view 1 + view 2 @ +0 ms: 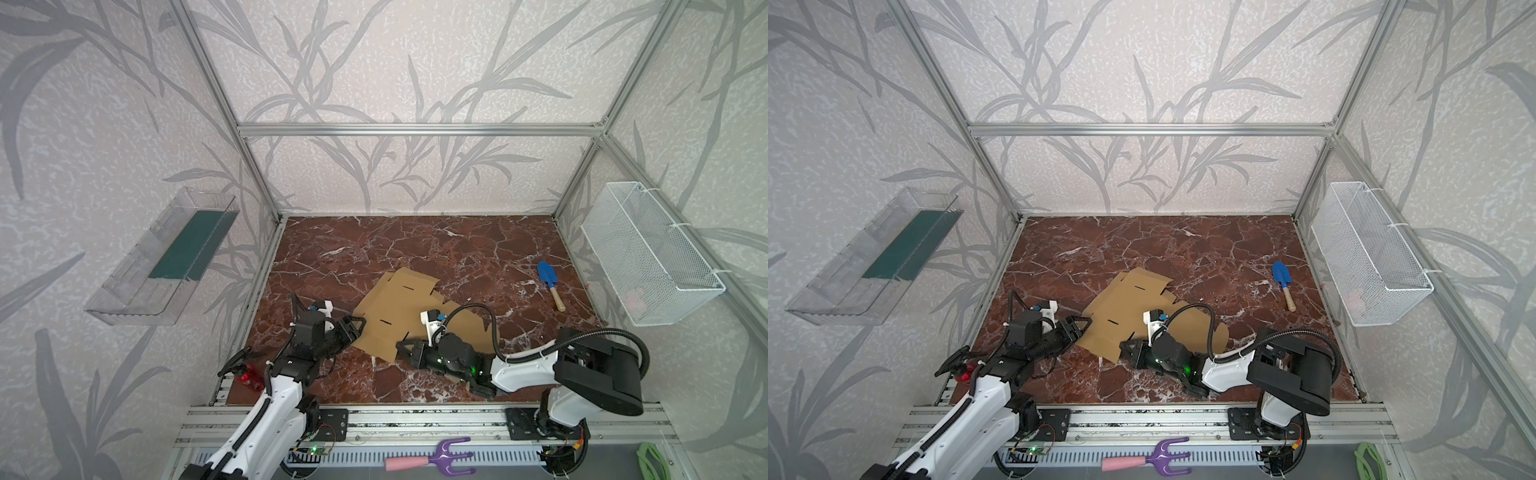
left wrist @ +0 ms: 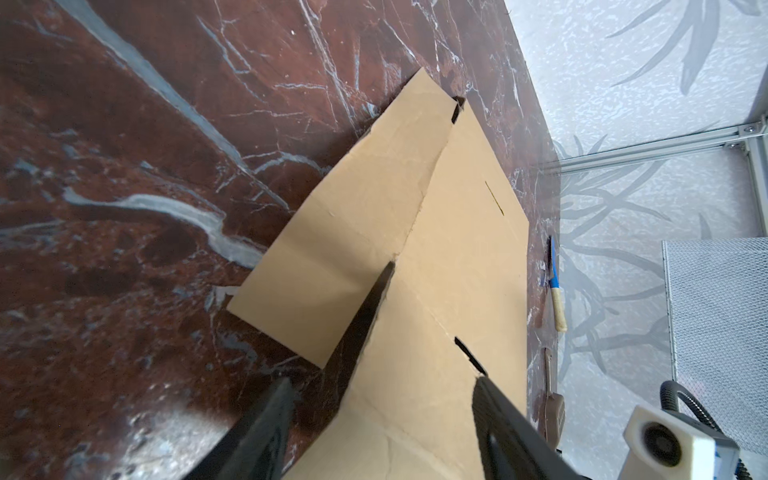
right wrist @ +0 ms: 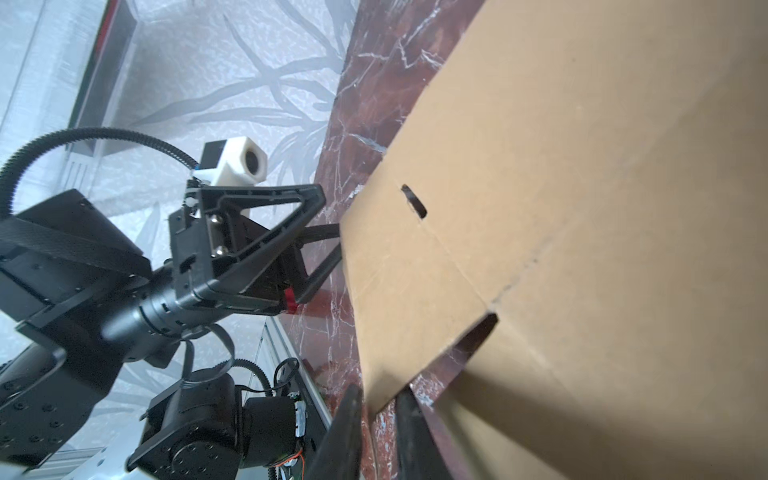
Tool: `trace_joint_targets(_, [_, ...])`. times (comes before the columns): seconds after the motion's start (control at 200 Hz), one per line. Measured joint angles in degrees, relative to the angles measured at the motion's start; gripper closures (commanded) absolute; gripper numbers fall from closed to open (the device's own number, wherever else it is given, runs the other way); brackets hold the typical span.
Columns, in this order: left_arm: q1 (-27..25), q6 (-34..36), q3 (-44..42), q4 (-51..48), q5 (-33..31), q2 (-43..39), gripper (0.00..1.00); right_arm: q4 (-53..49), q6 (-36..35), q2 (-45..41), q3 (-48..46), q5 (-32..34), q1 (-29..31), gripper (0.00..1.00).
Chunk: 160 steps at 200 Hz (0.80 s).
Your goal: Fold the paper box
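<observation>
While left jaws straddle paper box [image 1: 395, 307] wide, right jaws narrow round corner, grip unclear.

Entry: lettering, labels, brands, numbers, signs. We read none in any view. The paper box [image 1: 399, 307] shows us plain tan card with no print that we can make out.
</observation>
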Motion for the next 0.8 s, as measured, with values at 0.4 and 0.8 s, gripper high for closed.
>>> trace_joint_targets(0.4, [0.0, -4.4, -5.9, 1.0, 3.2, -13.9, 0.27, -1.4, -3.4, -2.3, 0.4, 0.1, 0.0, 0.83])
trace_joint_targets(0.8, [0.0, -5.6, -8.0, -2.4, 4.2, -21.0, 0.26, -3.4, -5.9, -6.7, 0.4, 0.9, 0.0, 0.84])
